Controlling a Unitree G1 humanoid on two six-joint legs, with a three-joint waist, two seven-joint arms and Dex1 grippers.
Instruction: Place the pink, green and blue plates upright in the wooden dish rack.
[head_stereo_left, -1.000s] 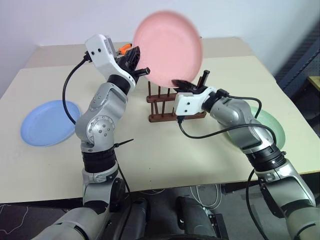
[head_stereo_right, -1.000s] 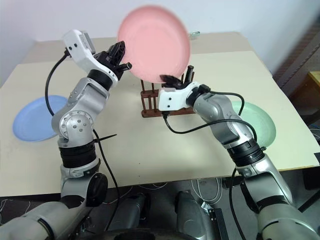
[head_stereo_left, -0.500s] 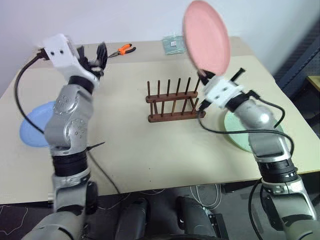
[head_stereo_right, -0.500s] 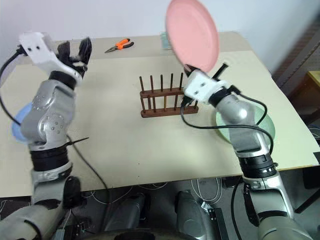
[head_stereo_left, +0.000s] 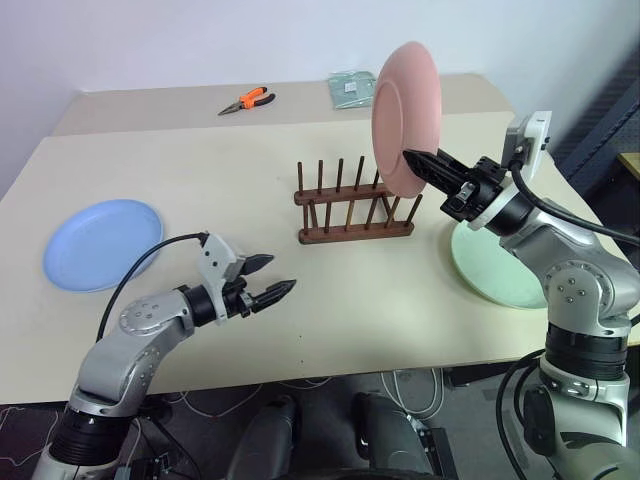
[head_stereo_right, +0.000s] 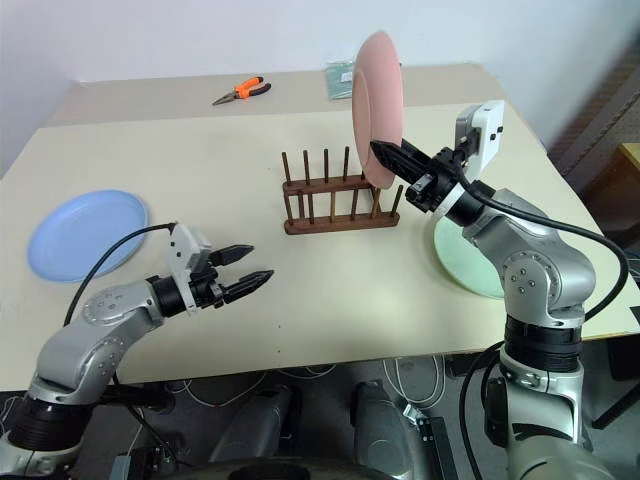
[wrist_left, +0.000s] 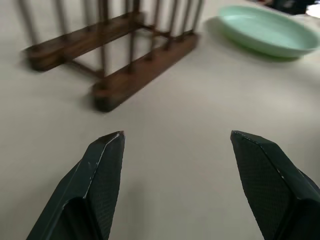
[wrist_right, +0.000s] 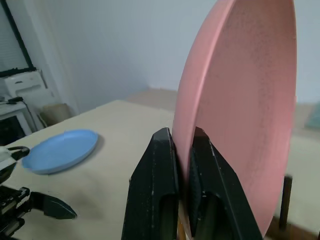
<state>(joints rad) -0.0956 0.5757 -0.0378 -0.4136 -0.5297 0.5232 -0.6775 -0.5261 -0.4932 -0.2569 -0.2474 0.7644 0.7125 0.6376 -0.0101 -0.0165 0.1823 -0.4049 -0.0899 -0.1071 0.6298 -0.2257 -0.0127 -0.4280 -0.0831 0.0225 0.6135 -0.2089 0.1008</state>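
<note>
pink plate (head_stereo_left: 405, 118) held upright above wooden dish rack (head_stereo_left: 355, 208), right end, clenched in right gripper (head_stereo_left: 415, 160) jaws | left gripper (head_stereo_left: 272, 277) jaws spread, nothing held | no readable writing spotted | blue plate (head_stereo_left: 100, 243) far left, green plate (head_stereo_left: 495, 270) right, flat on tabletop (head_stereo_left: 380, 290)

Bright even light, soft faint shadows, blurred wrist close-ups

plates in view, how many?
3. Pink plate upright, pinched by the right gripper above the rack; blue plate and green plate flat on the table.
</note>
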